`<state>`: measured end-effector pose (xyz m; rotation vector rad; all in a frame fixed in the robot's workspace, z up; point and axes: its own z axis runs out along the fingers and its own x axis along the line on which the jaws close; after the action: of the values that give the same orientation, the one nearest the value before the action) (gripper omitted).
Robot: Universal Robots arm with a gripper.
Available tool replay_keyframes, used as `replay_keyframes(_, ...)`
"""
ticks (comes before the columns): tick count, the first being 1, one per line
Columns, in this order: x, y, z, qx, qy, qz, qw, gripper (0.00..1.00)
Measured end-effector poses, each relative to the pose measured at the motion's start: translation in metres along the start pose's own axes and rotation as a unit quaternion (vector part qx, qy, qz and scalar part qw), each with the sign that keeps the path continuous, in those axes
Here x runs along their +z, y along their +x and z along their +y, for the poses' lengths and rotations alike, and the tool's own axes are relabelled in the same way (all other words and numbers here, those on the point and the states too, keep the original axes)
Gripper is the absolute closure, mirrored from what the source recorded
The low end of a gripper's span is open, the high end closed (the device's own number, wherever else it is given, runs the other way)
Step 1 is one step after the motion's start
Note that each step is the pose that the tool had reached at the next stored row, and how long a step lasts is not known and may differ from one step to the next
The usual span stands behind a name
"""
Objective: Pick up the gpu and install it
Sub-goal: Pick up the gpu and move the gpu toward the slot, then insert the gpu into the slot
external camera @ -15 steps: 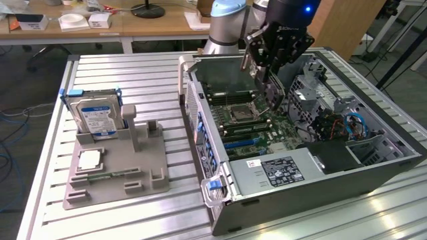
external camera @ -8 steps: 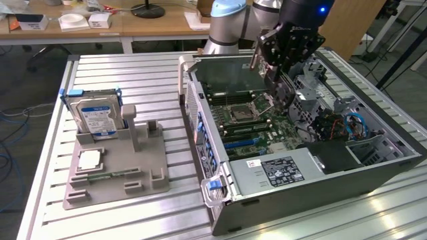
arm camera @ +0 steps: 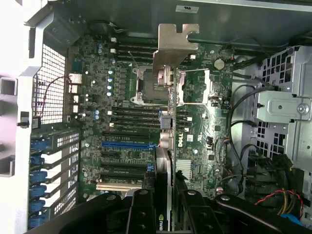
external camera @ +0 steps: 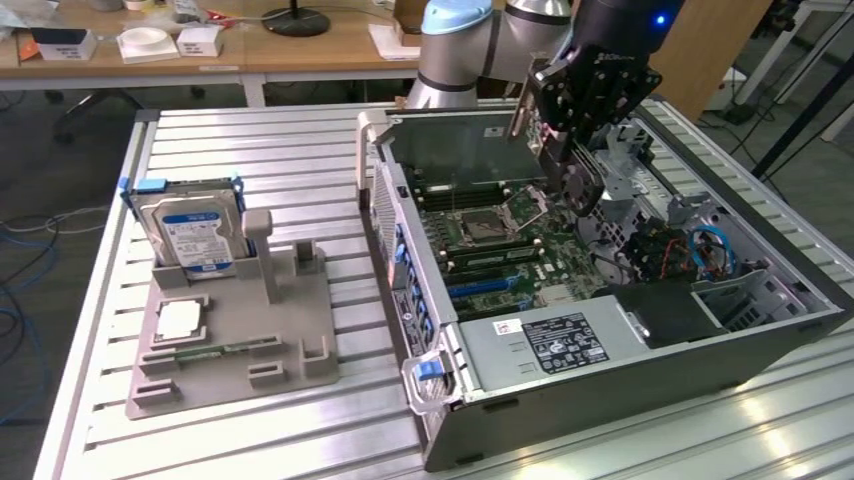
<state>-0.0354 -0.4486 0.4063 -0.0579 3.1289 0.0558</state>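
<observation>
The gripper [arm camera: 168,208] holds the gpu [arm camera: 169,122] tight between its jaws, with the thin edge facing the wrist camera. The gpu hangs over the motherboard [arm camera: 122,112], inside the open computer case [external camera: 641,400]. Its long side seems to run level above the motherboard, with the silver bracket [arm camera: 174,46] at one end. The blue slot [arm camera: 127,145] on the motherboard lies just beside the card and runs across it. The card says NVIDIA near the jaws. The motherboard says DELL.
</observation>
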Motion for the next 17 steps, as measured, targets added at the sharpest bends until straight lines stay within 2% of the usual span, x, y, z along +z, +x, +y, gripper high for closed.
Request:
replay_keyframes(12, 0.0001, 0.0, 0.0, -0.001, -0.0001, 0.0, 1.0, 0.74)
replay_keyframes(17, 0.0003, -0.0005, 0.0, -0.013, -0.0002, 0.0005, 0.9999, 0.74)
